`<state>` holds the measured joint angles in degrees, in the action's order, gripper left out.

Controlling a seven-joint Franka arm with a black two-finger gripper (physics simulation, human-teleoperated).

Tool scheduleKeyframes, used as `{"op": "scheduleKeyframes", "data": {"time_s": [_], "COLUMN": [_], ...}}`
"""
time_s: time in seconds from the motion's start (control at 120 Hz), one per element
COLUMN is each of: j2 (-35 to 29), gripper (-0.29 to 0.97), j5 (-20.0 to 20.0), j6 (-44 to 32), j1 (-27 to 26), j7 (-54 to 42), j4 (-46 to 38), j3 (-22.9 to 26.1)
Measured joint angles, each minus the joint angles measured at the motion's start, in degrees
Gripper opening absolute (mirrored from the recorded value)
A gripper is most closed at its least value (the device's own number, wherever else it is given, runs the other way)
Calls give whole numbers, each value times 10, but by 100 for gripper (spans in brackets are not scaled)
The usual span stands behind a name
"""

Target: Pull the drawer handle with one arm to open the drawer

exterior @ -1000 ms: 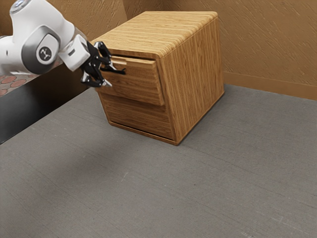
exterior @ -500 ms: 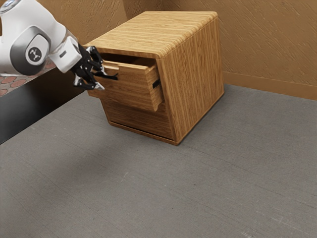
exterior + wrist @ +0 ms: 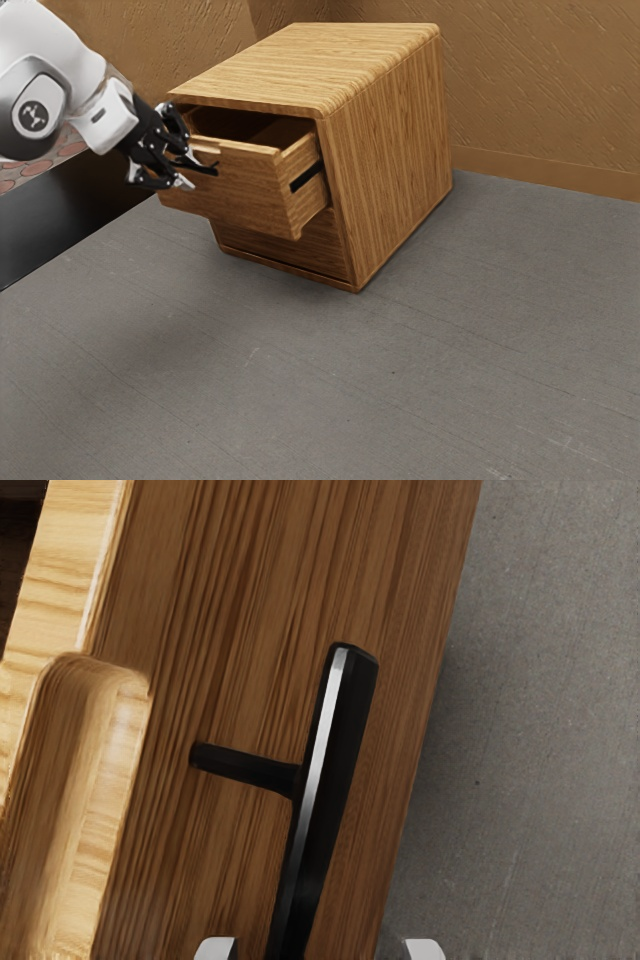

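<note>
Wooden cabinet [image 3: 385,150]: its top drawer [image 3: 255,185] juts partway out toward the exterior view's left with a dark hollow showing behind the front, and the lower drawer [image 3: 285,240] sits flush. Black bar handle [image 3: 325,780] on the top drawer's front: our gripper [image 3: 190,158] is right at it, and we cannot tell whether it clamps the bar or merely straddles it. We judge the opening well begun but unfinished, with more straight pulling left.

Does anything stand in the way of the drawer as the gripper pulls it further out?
Nothing visible does. The gripper is at the handle, and the floor ahead of the drawer is bare.
</note>
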<state>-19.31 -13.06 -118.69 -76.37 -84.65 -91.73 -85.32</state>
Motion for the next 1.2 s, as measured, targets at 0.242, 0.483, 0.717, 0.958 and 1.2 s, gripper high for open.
{"op": "scheduleKeyframes", "data": {"time_s": [0.242, 0.483, 0.717, 0.958, 1.2], "j2": [-12, -16, -31, -52, -72], "gripper": [11, 10, 8, 9, 7], "j5": [-2, -4, -9, -17, -19], "j6": [-1, -2, -3, -3, -4], "j1": [123, 192, 300, 352, 421], "j7": [3, 7, 12, 18, 26], "j4": [-45, -72, -110, -138, -174], "j3": [115, 182, 276, 318, 388]}}
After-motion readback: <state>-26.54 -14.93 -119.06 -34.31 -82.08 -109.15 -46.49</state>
